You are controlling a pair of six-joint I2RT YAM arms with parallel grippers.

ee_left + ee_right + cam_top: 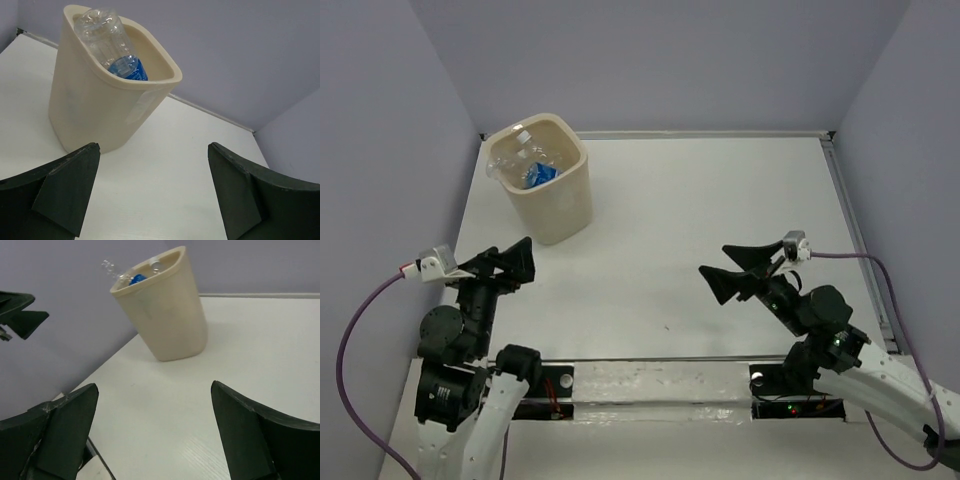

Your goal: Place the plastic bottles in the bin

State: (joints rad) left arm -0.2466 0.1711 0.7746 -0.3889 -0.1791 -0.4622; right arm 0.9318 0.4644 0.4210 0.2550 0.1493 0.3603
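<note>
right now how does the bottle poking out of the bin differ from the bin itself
The bottle is clear and crinkly with a blue label; the bin is opaque cream-beige with smooth walls. The bottle leans tilted, one end above the rim; the bin stands upright on the table. The bottle is far slimmer than the bin that holds it. Both look like plastic.

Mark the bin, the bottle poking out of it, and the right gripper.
bin (560, 212): top external view, near outer wall.
bottle (102, 40): left wrist view, clear ribbed body above the rim.
right gripper (712, 258): top external view, midway between the tips of its open fingers.
</note>
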